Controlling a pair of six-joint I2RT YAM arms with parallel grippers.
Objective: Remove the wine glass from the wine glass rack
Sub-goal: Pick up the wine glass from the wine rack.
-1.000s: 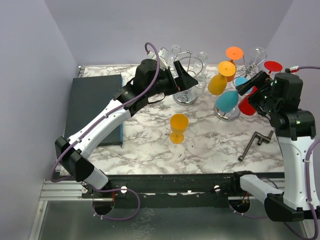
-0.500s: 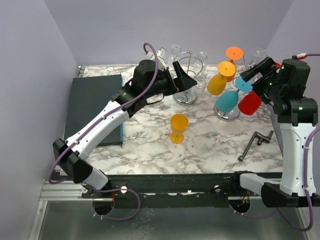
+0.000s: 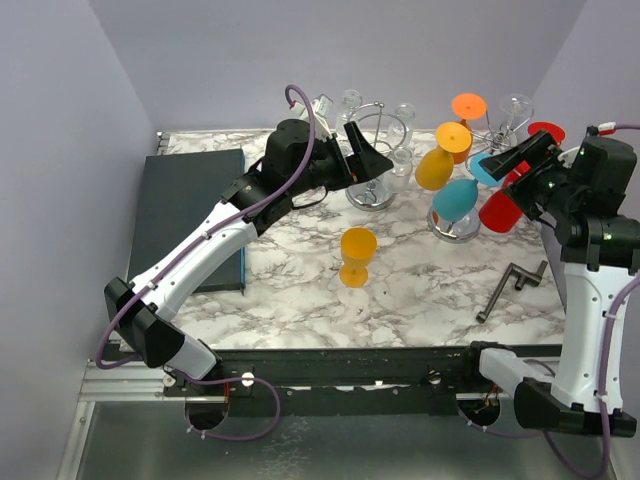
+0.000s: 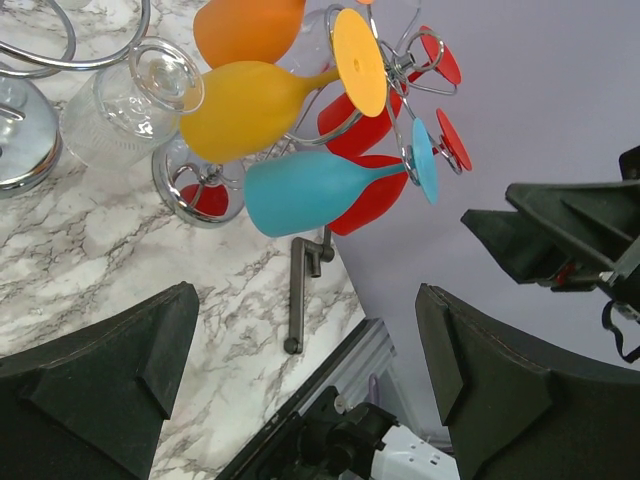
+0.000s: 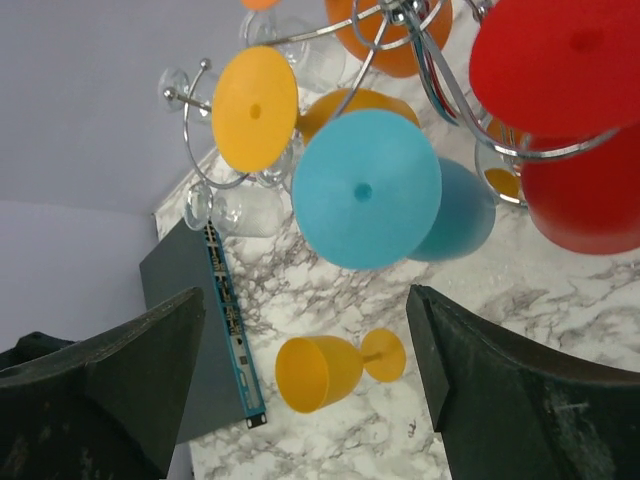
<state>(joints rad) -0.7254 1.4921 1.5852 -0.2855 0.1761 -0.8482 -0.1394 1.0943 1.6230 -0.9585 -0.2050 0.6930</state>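
Note:
The wire wine glass rack (image 3: 455, 228) stands at the back right with coloured glasses hanging from it: a yellow one (image 3: 435, 165), a teal one (image 3: 456, 200), red ones (image 3: 500, 208) and an orange one (image 3: 467, 105). My right gripper (image 3: 515, 165) is open and empty, just right of the teal glass's foot (image 5: 366, 188), touching nothing. My left gripper (image 3: 372, 152) is open and empty beside a second rack (image 3: 375, 192) with clear glasses. A yellow glass (image 3: 357, 255) stands upright on the marble table (image 3: 300, 290). It also shows in the right wrist view (image 5: 320, 372).
A dark grey flat box (image 3: 190, 215) lies along the left side of the table. A metal crank handle (image 3: 510, 285) lies at the right front. The grey walls stand close behind and to the right of the racks.
My right arm has barely moved and stays close to the coloured glasses, still open. The left arm has barely moved.

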